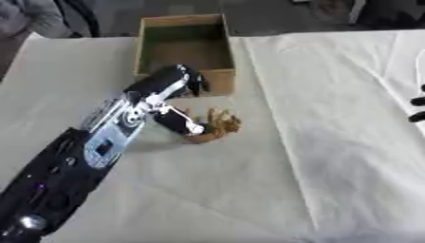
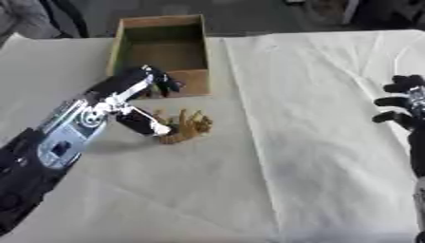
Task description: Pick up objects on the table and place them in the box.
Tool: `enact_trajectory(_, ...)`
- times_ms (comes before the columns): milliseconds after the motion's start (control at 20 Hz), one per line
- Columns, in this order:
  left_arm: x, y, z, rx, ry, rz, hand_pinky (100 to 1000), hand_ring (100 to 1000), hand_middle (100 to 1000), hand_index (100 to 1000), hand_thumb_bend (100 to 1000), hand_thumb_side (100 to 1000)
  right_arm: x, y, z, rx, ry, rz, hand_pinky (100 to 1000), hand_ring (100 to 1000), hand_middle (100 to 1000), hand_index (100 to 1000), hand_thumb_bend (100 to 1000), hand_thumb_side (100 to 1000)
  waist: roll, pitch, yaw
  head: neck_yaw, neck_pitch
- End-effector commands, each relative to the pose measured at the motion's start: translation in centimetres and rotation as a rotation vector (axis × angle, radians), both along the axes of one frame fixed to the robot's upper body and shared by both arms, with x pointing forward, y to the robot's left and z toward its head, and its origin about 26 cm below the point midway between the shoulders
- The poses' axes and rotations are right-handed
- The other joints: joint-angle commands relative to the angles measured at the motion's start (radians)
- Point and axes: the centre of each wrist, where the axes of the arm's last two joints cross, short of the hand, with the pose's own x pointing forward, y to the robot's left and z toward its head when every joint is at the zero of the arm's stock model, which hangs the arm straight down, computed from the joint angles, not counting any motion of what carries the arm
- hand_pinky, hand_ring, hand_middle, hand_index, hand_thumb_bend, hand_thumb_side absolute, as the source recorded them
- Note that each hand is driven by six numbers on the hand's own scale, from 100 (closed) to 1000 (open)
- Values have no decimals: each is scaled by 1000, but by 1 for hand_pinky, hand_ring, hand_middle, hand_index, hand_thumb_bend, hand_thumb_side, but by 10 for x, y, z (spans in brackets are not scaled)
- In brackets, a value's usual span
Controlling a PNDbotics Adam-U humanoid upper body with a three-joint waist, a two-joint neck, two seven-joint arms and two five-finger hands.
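A small orange-brown object (image 2: 188, 125) with an irregular shape lies on the white cloth just in front of the box. The open cardboard box (image 2: 192, 79) stands at the far middle of the table, and I see nothing inside it. My left hand (image 1: 163, 83) reaches in from the lower left and hovers over the object. Its thumb (image 1: 181, 122) points down and touches the object's left side. Its fingers (image 1: 197, 82) stay higher, near the box's front wall, apart from the object. At the right edge my right hand (image 2: 403, 101) hovers open with its fingers spread.
A white cloth (image 2: 315, 142) covers the table, with a fold line running from the box toward the near edge. Dark floor lies beyond the table's far edge.
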Motion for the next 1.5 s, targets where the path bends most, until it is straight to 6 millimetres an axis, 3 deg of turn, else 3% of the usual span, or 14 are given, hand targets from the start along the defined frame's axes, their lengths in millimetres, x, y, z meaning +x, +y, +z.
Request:
enact_trajectory(50, 5, -5, 2, 26, -27, 4, 562, 700, 524, 729, 640, 207, -1, -1, 7, -11, -21, 9, 457, 611, 637, 745, 100, 671, -3, -17, -1, -1, 0)
enact_trajectory(850, 14, -18, -26, 47, 21, 0, 557, 692, 508, 719, 634, 218, 0, 0, 6, -10, -18, 14, 457, 611, 636, 745, 100, 673, -5, -13, -7, 2, -1)
enact_trajectory(1500, 17, -16, -30, 35, 48, 2, 538, 653, 463, 679, 551, 120, 0, 0, 6, -10, -17, 16, 458, 610, 636, 745, 100, 673, -3, -14, -5, 3, 0)
